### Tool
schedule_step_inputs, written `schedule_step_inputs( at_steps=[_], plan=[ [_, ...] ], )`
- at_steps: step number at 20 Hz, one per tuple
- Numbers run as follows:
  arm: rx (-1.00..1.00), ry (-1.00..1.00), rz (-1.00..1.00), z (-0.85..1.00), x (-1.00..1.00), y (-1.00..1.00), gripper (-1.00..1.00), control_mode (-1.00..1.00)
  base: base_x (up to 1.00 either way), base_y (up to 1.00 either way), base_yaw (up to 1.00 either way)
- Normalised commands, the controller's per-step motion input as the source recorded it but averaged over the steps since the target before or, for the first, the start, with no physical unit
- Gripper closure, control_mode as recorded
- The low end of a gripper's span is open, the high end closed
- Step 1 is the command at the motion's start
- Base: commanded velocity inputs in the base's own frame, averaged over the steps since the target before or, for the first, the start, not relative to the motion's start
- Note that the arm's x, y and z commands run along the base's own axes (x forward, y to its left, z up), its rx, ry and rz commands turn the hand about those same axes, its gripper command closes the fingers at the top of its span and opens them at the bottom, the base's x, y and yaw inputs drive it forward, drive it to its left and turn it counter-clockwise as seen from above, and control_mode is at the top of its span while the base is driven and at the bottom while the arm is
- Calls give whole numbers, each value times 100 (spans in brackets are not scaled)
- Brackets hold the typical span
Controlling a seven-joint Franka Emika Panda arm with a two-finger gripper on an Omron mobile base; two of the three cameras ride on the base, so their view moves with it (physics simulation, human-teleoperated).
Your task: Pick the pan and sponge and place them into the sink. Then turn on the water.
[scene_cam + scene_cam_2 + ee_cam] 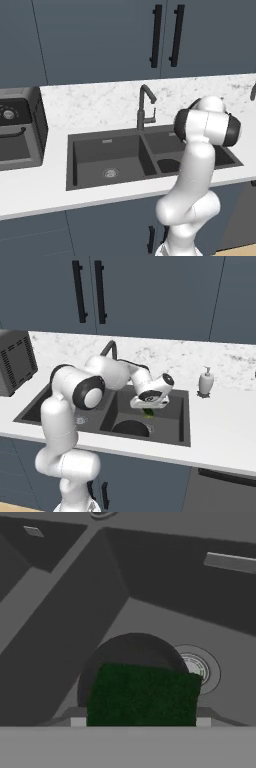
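One of the two items bound for the sink is already in it: the pan lies on the floor of the right-hand basin, directly below the pincer. The second item, the sponge, sits between the pincer's jaws, which stand part-way open and closed on the block, its dark green scouring face turned toward the hand camera. In the right base view a sliver of green and yellow shows just under the white hand, hanging above the basin and clear of its walls.

The step in hand appears to be the delivery of the sponge. The next move calls for the jaws to spread and let the block drop, or for a short descent first so that it lands in the basin rather than bouncing off the pan's rim. After that the arm must lift out and reach for the faucet, which stands behind the pincer at the back edge of the sink; no stream of water shows at its spout.

The left-hand basin, beside the pincer across the divider, holds nothing but its round metal drain. Another drain shows in the right-hand basin, just beside the pan. A white soap dispenser stands on the counter, well apart.
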Motion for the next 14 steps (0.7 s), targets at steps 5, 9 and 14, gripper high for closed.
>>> schedule_step_inputs(
  at_steps=[5, 9, 14],
  plan=[
    [0, 6, 0, -40, 26, -8, 100, -100, 0, 0, 0],
    [0, 3, 0, -41, 10, -15, 100, -100, 0, 0, 0],
    [0, 0, 0, -40, 1, -12, 100, -100, 0, 0, 0]
  ],
)
